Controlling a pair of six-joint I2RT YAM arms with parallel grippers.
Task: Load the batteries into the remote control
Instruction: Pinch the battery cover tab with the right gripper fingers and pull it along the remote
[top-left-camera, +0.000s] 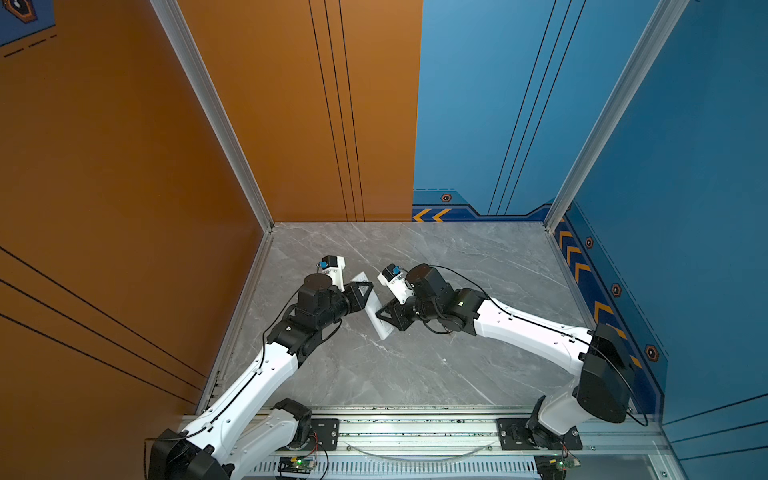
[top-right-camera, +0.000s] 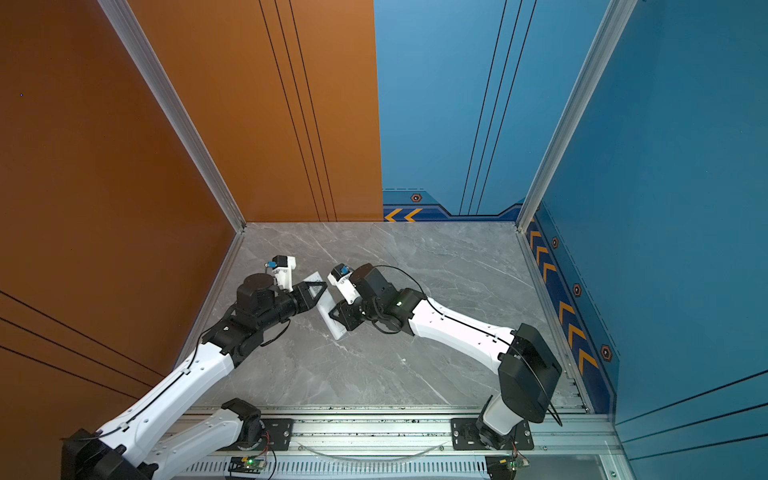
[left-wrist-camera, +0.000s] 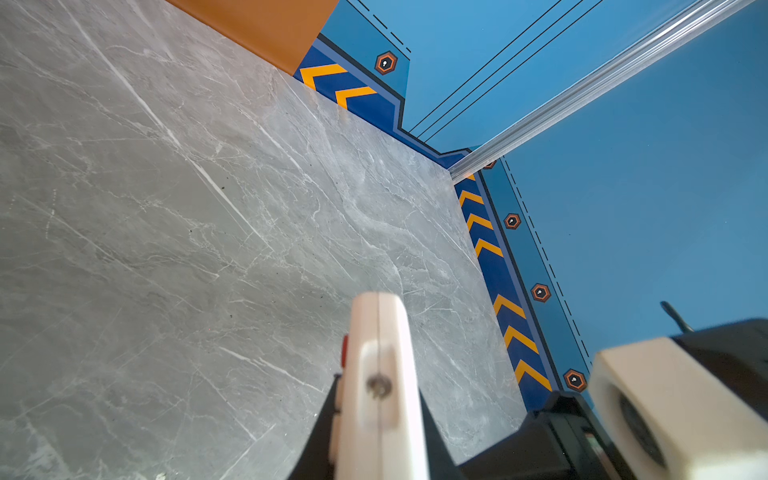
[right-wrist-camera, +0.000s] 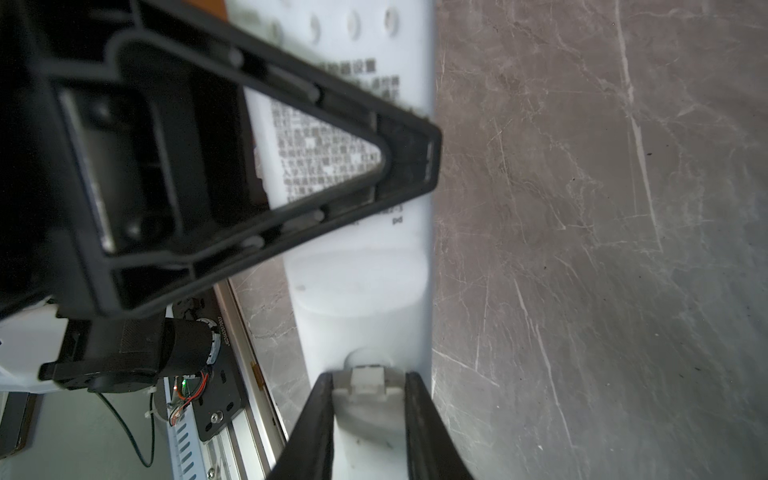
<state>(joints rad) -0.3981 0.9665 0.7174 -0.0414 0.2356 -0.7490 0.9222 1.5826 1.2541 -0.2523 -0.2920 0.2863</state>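
The remote control (top-left-camera: 384, 328) (top-right-camera: 337, 330) is a long white bar held on edge above the grey table between both arms. My left gripper (top-left-camera: 365, 291) (left-wrist-camera: 379, 388) is shut on its upper part; in the left wrist view the remote (left-wrist-camera: 380, 332) shows end-on between the black fingers. In the right wrist view the remote's plain back (right-wrist-camera: 357, 282) carries printed text. My right gripper (top-left-camera: 382, 314) (right-wrist-camera: 368, 380) is shut on a small white cover piece (right-wrist-camera: 368, 399) with a latch tab, pressed against that back. The batteries are out of view.
The grey marble tabletop (top-left-camera: 415, 365) is walled by an orange panel (top-left-camera: 124, 208) on the left and blue panels (top-left-camera: 685, 208) behind and on the right. An aluminium rail (top-left-camera: 415, 432) with the arm bases runs along the front edge.
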